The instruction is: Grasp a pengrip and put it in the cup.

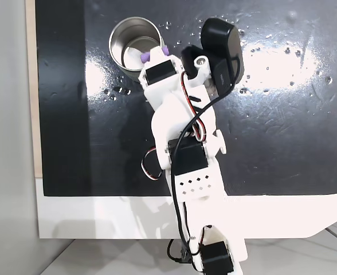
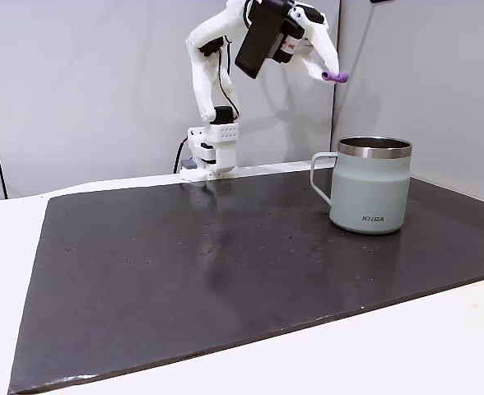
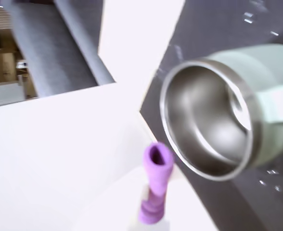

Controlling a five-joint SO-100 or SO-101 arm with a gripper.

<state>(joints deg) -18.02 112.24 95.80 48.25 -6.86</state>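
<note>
One gripper [image 2: 331, 74], closed on the purple pengrip [image 2: 336, 76], held high above the mat.
Fingertips are blurred in the wrist view, so contact detail is probably unreliable there. The pengrip [image 1: 155, 54] projects from the jaws over the rim of the cup [image 1: 122, 34], near the mat's [image 1: 283, 143] far edge.

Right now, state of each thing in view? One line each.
pengrip: held in the fingers, up in the air above the cup, not in it.
cup: upright on the dark mat, nothing visible inside, handle toward the arm.
gripper: shut on the pengrip, raised over the cup's rim.
dark mat: flat, glossy.
</note>
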